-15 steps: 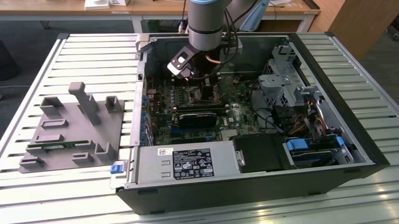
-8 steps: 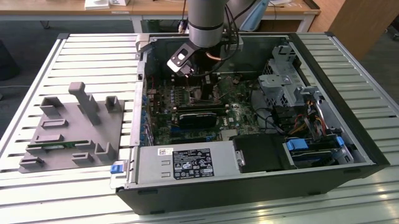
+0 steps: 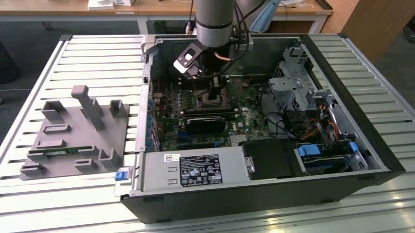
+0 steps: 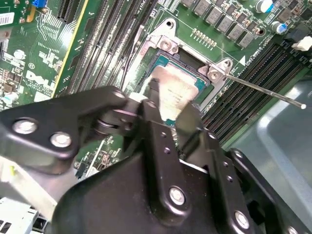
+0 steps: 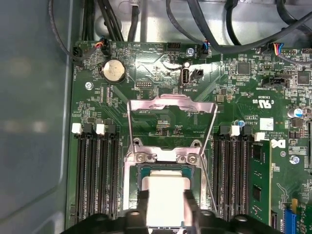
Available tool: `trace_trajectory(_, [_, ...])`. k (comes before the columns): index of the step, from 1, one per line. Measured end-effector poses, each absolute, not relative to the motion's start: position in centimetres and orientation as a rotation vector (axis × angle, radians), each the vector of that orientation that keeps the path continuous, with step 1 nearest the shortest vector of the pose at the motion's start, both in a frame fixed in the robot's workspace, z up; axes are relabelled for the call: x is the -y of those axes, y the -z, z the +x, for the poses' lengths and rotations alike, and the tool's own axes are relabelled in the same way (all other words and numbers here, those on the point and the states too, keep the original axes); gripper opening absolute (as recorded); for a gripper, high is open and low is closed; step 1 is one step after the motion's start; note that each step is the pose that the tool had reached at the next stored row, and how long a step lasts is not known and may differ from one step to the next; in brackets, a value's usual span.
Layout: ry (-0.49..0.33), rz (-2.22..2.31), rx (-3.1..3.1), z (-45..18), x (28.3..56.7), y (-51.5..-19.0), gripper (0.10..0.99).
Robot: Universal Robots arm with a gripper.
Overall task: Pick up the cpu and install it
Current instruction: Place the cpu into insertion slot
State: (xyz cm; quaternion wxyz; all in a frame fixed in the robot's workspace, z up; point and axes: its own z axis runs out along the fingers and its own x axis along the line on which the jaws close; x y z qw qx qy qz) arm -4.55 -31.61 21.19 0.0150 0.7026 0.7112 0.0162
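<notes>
Cpu (image 5: 165, 192) ranks smallest in what we see: the open computer case (image 3: 259, 199), its grey power supply (image 3: 155, 170) carrying a white printed label (image 3: 199, 171), the green motherboard (image 5: 161, 73), the socket (image 5: 131, 185) with its metal frame (image 5: 170, 103) swung up, then the gripper (image 5: 165, 217) open around the cpu's sides, the cpu lying in the socket's opening; whether fully seated we cannot tell.
</notes>
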Motion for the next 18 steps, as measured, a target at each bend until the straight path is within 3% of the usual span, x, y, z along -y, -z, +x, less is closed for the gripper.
trace_trajectory(1, [-0.051, 2.187, -2.213, -4.55, 31.62, -21.19, 0.353])
trace_trajectory(2, [-0.050, 2.187, -2.213, -4.55, 31.62, -21.21, 0.353])
trace_trajectory(4, [-0.050, 2.187, -2.213, -4.55, 31.62, -21.22, 0.235])
trace_trajectory(7, [-0.050, 2.187, -2.213, -4.55, 31.62, -21.23, 0.176])
trace_trajectory(8, [-0.050, 2.187, -2.213, -4.55, 31.62, -21.25, 0.114])
trace_trajectory(18, [-0.050, 2.187, -2.213, -4.55, 31.62, -21.68, 0.114])
